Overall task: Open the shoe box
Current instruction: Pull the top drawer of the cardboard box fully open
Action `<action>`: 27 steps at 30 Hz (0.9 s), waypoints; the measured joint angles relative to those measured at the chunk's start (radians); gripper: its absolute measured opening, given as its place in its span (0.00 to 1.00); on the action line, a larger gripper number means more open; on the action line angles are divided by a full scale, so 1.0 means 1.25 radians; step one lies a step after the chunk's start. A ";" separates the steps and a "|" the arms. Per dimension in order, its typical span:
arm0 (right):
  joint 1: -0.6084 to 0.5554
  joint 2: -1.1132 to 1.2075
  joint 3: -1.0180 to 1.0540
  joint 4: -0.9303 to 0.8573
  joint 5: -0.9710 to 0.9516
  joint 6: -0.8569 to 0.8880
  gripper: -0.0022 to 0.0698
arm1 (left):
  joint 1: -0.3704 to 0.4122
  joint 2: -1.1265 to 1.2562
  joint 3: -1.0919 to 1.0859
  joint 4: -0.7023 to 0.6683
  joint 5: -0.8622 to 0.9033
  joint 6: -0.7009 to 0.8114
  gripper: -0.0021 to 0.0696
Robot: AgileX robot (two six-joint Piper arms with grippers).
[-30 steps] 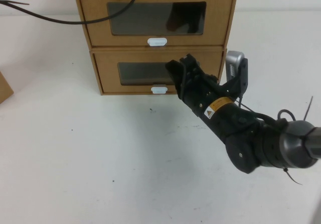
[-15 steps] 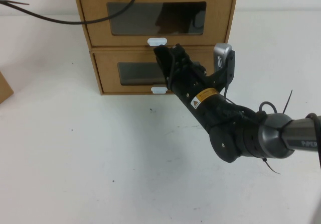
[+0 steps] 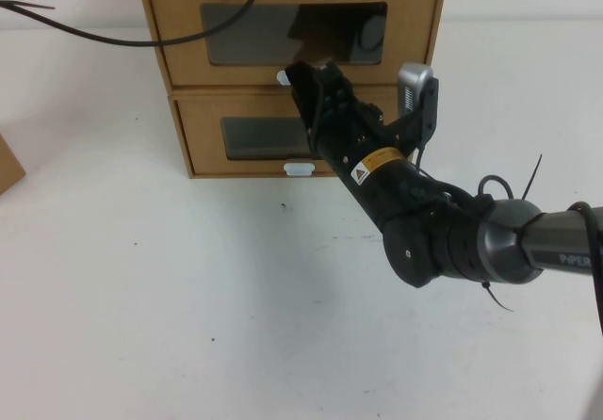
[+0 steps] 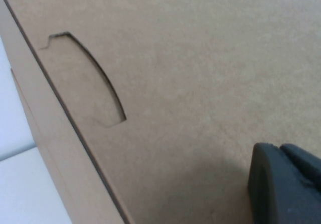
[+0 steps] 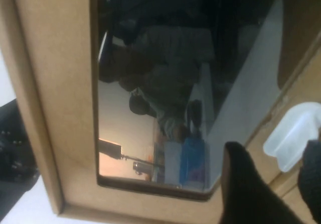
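Observation:
Two brown cardboard shoe boxes are stacked at the back of the table, each with a drawer front, a dark window and a white handle. My right gripper (image 3: 306, 73) is at the front of the upper box (image 3: 179, 24), covering most of its white handle (image 3: 282, 77). In the right wrist view the right gripper (image 5: 273, 151) is open, its two black fingers standing either side of that handle (image 5: 293, 133) without closing on it. The lower box (image 3: 198, 123) is shut, and its handle (image 3: 299, 168) is free. Of my left gripper both dark fingers show, shut together, close against a cardboard face (image 4: 200, 58).
A black cable (image 3: 141, 39) hangs across the upper box's front. The corner of another brown box (image 3: 8, 168) pokes in at the table's left edge. White tabletop (image 3: 188, 298) stretches in front of the boxes.
My right gripper has risen and moved left, from in front of the lower drawer up to the upper drawer's handle. Its fingers have spread apart.

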 joint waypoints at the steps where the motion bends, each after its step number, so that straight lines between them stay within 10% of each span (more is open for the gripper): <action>1: 0.000 0.000 -0.002 0.002 0.006 -0.002 0.36 | 0.000 0.000 0.000 0.000 0.000 0.002 0.02; 27: 0.000 0.001 -0.005 0.052 0.035 -0.029 0.22 | 0.000 0.000 0.000 0.000 0.000 0.002 0.02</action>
